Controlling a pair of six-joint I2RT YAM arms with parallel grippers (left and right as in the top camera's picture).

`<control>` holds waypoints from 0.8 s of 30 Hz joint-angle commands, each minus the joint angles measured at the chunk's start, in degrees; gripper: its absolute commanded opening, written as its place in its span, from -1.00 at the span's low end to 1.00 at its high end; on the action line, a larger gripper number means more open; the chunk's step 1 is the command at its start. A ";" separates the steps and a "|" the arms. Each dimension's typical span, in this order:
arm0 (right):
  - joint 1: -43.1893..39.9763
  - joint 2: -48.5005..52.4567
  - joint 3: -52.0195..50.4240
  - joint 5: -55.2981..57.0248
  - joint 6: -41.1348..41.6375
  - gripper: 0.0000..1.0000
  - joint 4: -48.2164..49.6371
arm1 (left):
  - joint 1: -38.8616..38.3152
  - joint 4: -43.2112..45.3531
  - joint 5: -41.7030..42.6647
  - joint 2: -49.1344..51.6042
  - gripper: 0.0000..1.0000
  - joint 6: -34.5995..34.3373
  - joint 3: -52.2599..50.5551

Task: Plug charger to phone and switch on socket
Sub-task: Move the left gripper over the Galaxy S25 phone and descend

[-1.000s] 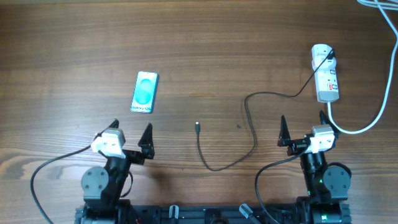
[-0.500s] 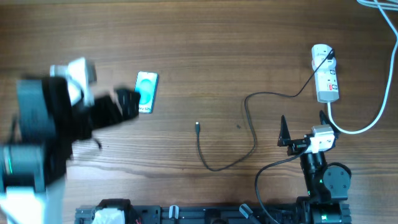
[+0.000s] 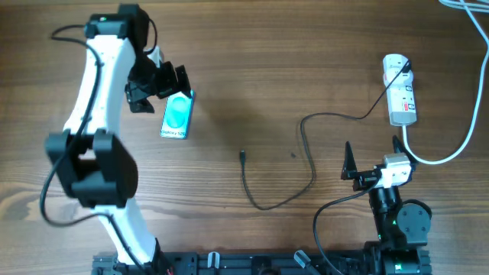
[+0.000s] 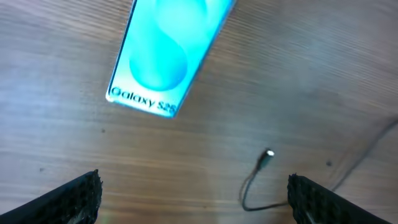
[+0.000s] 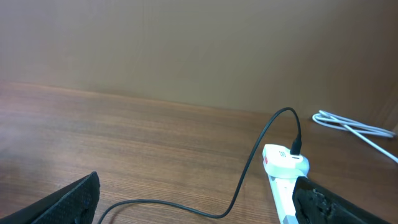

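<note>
The phone lies flat on the table at the left, teal screen up, with a white text strip at its near end; it also fills the top of the left wrist view. My left gripper hovers open over the phone's far end, holding nothing. The charger, a thin black cable, runs from the socket to its free connector tip, which also shows in the left wrist view. The socket is a white power strip at the far right, also in the right wrist view. My right gripper is open and empty near the front right.
A thicker white cord loops from the socket's near end along the right edge. The table is brown wood. The left arm stretches from the front left up to the phone.
My left arm has moved from its rest pose at the front left and swung out to above the phone. The right arm, cable and phone have not moved.
</note>
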 commanded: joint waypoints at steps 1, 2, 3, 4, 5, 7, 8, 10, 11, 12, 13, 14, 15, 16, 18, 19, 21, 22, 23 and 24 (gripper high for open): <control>0.11 -0.42 -0.04 0.57 -0.33 0.99 0.15 | -0.70 2.23 -2.80 6.25 1.00 0.72 0.59; 0.11 -0.42 -0.04 0.57 -0.31 0.99 0.15 | -0.90 3.30 -3.89 7.54 1.00 0.72 0.59; 0.11 -0.42 -0.04 0.57 -0.28 0.99 0.15 | -1.03 4.17 -4.57 8.59 1.00 0.72 0.57; 0.11 -0.42 -0.04 0.57 -0.31 0.99 0.15 | -1.14 5.01 -4.87 9.66 1.00 0.70 0.57; 0.11 -0.42 -0.04 0.57 -0.31 0.99 0.15 | -1.25 5.66 -4.90 10.40 1.00 0.70 0.52; 0.11 -0.42 -0.04 0.57 -0.31 0.99 0.15 | -1.36 6.97 -4.90 11.87 1.00 0.70 0.52; 0.11 -0.42 -0.04 0.57 -0.33 0.99 0.15 | -1.38 7.43 -4.90 12.33 1.00 0.70 0.52; 0.11 -0.42 -0.04 0.57 -0.31 0.99 0.15 | -1.44 9.60 -4.90 12.81 1.00 0.72 -0.52; 0.11 -0.42 -0.04 0.57 -0.33 0.99 0.15 | -1.44 11.15 -4.94 12.81 1.00 0.72 -1.60; 0.11 -0.42 -0.04 0.57 -0.31 0.99 0.15 | -1.44 12.61 -4.92 12.81 1.00 0.72 -2.71; 0.11 -0.42 -0.04 0.57 -0.31 0.99 0.15 | -1.44 14.45 -4.96 12.81 1.00 0.72 -4.11; 0.11 -0.42 -0.04 0.57 -0.31 0.99 0.15 | -1.44 16.04 -5.31 12.81 1.00 0.72 -5.55; 0.11 -0.42 -0.04 0.57 -0.31 0.99 0.15 | -1.44 17.94 -5.33 12.81 1.00 0.74 -7.39; 0.11 -0.42 -0.04 0.57 -0.31 0.99 0.15 | -1.44 19.28 -5.33 12.81 1.00 0.72 -8.87; 0.11 -0.42 -0.04 0.57 -0.31 0.99 0.15 | -1.44 21.09 -5.31 12.81 1.00 0.72 -12.35; 0.13 -0.42 -0.04 0.57 -0.28 0.99 0.15 | -1.44 21.07 -5.31 12.81 1.00 0.72 -13.29; 0.11 -0.42 -0.04 0.57 -0.31 0.99 0.15 | -1.53 20.61 -5.05 12.81 1.00 0.70 -15.58; 0.11 -0.42 -0.04 0.57 -0.31 0.99 0.15 | -1.62 20.00 -4.59 12.81 1.00 0.70 -16.52; 0.11 -0.42 -0.04 0.57 -0.31 1.00 0.15 | -1.77 19.41 -4.15 12.81 1.00 0.68 -17.46; 0.11 -0.42 -0.04 0.57 -0.31 0.99 0.15 | -2.10 19.04 -3.63 12.81 1.00 0.68 -18.51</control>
